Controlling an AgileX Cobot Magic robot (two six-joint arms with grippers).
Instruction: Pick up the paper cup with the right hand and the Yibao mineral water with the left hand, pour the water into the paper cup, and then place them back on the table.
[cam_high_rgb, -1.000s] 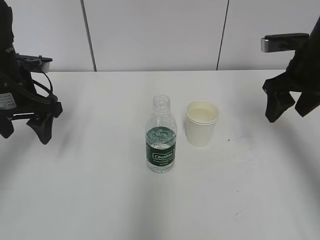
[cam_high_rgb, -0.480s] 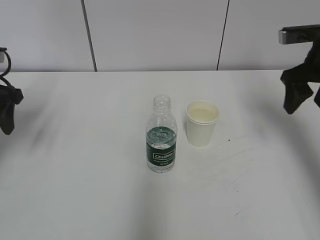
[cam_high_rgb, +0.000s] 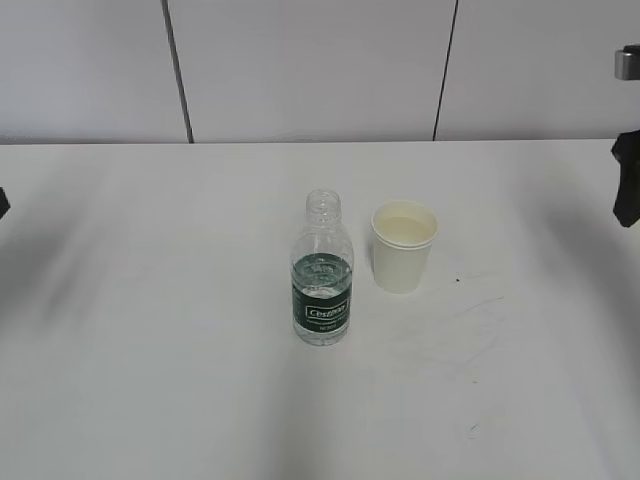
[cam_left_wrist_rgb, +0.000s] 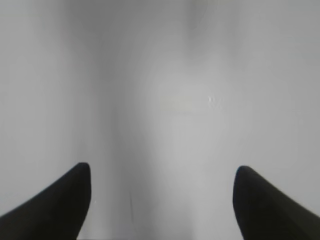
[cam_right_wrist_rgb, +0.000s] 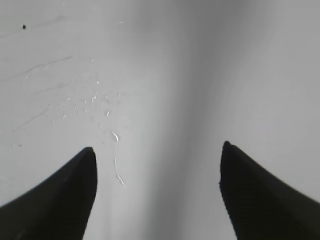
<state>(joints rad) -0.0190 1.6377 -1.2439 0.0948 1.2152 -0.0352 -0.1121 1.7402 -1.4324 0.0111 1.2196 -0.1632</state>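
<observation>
Exterior view: paper cup (cam_high_rgb: 404, 246) well apart from seemingly empty right hand (cam_high_rgb: 627, 190).

1. The Yibao mineral water (cam_high_rgb: 322, 270) is clear ribbed plastic with a dark green label bearing a white logo.
2. The paper cup (cam_high_rgb: 404, 246) is white outside, cream inside.
3. The table (cam_high_rgb: 150, 380) is matte white, faintly scuffed.
4. The fingers (cam_right_wrist_rgb: 60, 200) are black.

The Yibao mineral water (cam_high_rgb: 322, 275) stood upright on the table (cam_high_rgb: 150, 380), near its centre. The paper cup (cam_high_rgb: 404, 246) stood just beside it, to its right and slightly behind, not touching. My 2 hands, the left hand (cam_left_wrist_rgb: 160, 172) and the right hand (cam_right_wrist_rgb: 157, 152), sat at opposite table edges, well apart from both.
</observation>
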